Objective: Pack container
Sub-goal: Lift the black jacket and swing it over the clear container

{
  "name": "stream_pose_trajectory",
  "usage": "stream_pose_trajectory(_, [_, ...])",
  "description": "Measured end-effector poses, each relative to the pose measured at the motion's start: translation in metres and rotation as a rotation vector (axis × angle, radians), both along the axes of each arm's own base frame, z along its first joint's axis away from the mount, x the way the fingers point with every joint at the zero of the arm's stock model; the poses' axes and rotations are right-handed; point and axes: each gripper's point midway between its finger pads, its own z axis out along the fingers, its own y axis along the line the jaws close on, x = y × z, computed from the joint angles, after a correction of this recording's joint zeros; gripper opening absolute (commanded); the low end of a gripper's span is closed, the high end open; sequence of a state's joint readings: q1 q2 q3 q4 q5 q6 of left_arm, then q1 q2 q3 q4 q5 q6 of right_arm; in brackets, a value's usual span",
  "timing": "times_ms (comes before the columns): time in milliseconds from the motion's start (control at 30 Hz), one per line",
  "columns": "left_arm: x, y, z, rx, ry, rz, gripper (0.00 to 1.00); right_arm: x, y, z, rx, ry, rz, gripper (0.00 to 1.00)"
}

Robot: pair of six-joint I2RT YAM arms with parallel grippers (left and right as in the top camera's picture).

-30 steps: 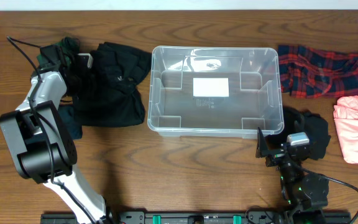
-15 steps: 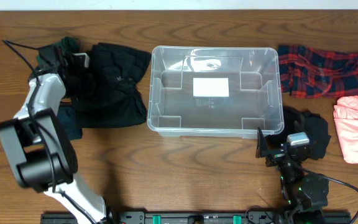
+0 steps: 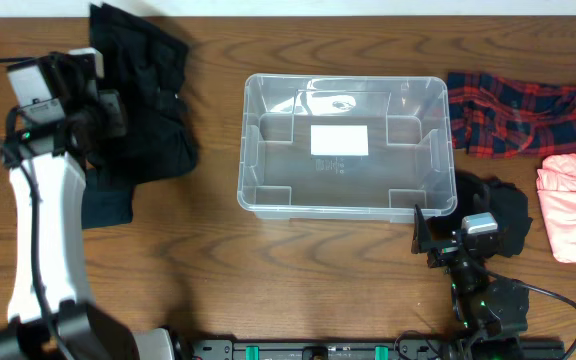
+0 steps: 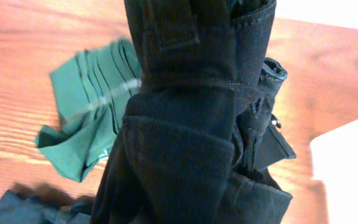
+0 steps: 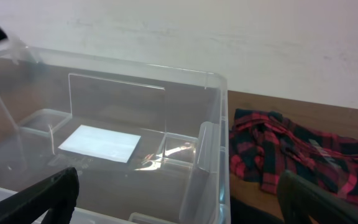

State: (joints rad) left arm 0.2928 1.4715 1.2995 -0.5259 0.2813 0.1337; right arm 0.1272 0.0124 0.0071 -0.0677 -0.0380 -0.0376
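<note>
Hiding the left pincer (image 3: 106, 103) clamped on it, black garment (image 4: 191, 130) fills the middle of its view; right pincer (image 5: 178, 202) stands apart.

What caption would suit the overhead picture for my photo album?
The left gripper holds a black garment beside the empty container; plaid cloth and pink cloth lie at right.

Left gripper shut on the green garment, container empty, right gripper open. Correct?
No. The left gripper is shut on the black garment, not the green garment, which lies loose on the table; the left wrist view shows it. The container is empty and the right gripper open.
</note>
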Motion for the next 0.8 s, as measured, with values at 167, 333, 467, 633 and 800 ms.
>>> stream_pose_trajectory(167, [-0.018, -0.01, 0.053, -0.046, -0.129, 0.054, 0.06, 0.0, 0.0, 0.0, 0.0, 0.0, 0.0, 0.99])
stream_pose_trajectory(333, [-0.039, -0.043, 0.103, -0.163, -0.255, 0.05, 0.06, 0.0, 0.0, 0.0, 0.0, 0.0, 0.0, 0.99])
stream_pose_trajectory(467, [-0.051, -0.07, 0.124, -0.327, -0.293, 0.053, 0.06, 0.0, 0.0, 0.0, 0.0, 0.0, 0.0, 0.99])
stream_pose_trajectory(633, [-0.054, -0.109, 0.125, -0.495, -0.244, -0.027, 0.06, 0.0, 0.0, 0.0, 0.0, -0.001, 0.0, 0.99])
stream_pose_trajectory(800, [-0.052, -0.159, 0.11, -0.586, -0.14, -0.161, 0.06, 0.0, 0.0, 0.0, 0.0, 0.0, 0.0, 0.99])
